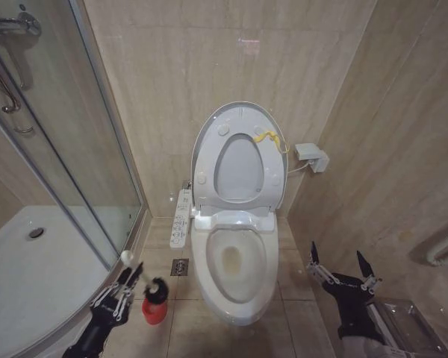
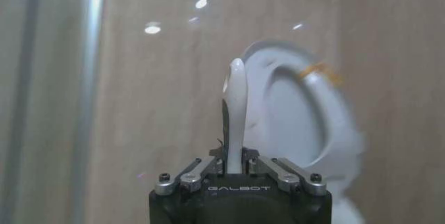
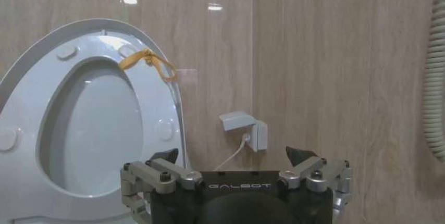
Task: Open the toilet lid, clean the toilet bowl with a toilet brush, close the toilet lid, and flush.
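Two grippers flank the bowl (image 1: 237, 268), whose lid (image 1: 239, 153) stands raised: the left gripper (image 1: 125, 282) pinches the brush (image 1: 127, 262) handle just beside the red holder (image 1: 154, 301), the right gripper (image 1: 342, 265) gapes wide, and that thin handle might slip or swing against the rim.

Open bowl, tight sides.
Your way down into the bowl (image 1: 237, 277) is clear, with the lid (image 1: 239, 156) upright against the wall. The shower glass (image 1: 75, 134) hems the left; the control panel (image 1: 181, 218) and red holder (image 1: 154, 302) crowd that gap.
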`<state>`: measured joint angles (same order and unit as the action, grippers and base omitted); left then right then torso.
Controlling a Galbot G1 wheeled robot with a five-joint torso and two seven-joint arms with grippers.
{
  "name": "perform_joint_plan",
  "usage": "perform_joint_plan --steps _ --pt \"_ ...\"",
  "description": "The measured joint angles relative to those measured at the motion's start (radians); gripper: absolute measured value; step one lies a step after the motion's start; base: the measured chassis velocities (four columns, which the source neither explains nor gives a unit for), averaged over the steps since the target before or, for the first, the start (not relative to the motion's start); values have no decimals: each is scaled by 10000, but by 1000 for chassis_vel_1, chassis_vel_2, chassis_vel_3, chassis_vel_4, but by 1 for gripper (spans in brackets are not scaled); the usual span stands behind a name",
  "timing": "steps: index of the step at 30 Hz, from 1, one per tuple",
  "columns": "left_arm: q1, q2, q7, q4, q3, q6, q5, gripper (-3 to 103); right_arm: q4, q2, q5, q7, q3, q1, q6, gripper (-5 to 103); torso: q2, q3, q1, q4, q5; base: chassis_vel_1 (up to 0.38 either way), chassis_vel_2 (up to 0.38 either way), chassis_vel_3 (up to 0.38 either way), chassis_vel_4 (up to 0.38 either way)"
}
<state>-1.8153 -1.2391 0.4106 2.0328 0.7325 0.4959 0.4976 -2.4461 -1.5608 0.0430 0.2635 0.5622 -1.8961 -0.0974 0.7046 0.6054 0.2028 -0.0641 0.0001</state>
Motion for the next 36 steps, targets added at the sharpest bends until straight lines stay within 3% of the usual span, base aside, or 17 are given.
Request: perform_joint_plan --steps 3,5,6,10,11,14,15,19,27,36 --pt "404 -13 -566 -831 -155 0 -179 15 0 0 0 1 0 0 0 100 0 0 0 0 0 0 0 0 0" --pt "1063 1 -607 -1995 -357 355 -192 15 1 1 0 1 0 0 0 100 0 0 0 0 -2 0 0 0 0" --pt "1063 1 -607 -1995 -357 355 -192 15 1 1 0 1 0 0 0 100 0 0 0 0 -2 0 0 0 0" --pt "2959 133 177 -5270 -1006 1438 229 15 0 0 0 0 0 0 0 100 -1 2 2 1 -4 0 0 0 0" --pt "2959 133 177 -5270 -1006 1438 229 15 0 0 0 0 0 0 0 100 -1 2 2 1 -4 0 0 0 0" --pt "4248 219 1205 -7397 -1486 2396 935 15 0 2 0 1 0 0 0 100 -2 2 3 -3 -5 0 0 0 0" --pt "4248 219 1205 -7397 -1486 2396 935 15 0 2 0 1 0 0 0 100 -2 2 3 -3 -5 0 0 0 0" --pt "5163 301 2184 -8986 -1975 2928 1649 15 0 0 0 0 0 0 0 100 -1 1 2 1 -2 0 0 0 0" --pt "6086 400 2823 -10870 -2141 3260 1818 15 0 0 0 0 0 0 0 100 -1 1 3 2 0 0 0 0 0" --pt "6564 673 3259 -11645 -2415 3262 2298 15 0 0 0 0 0 0 0 100 -1 1 2 2 -1 0 0 0 0"
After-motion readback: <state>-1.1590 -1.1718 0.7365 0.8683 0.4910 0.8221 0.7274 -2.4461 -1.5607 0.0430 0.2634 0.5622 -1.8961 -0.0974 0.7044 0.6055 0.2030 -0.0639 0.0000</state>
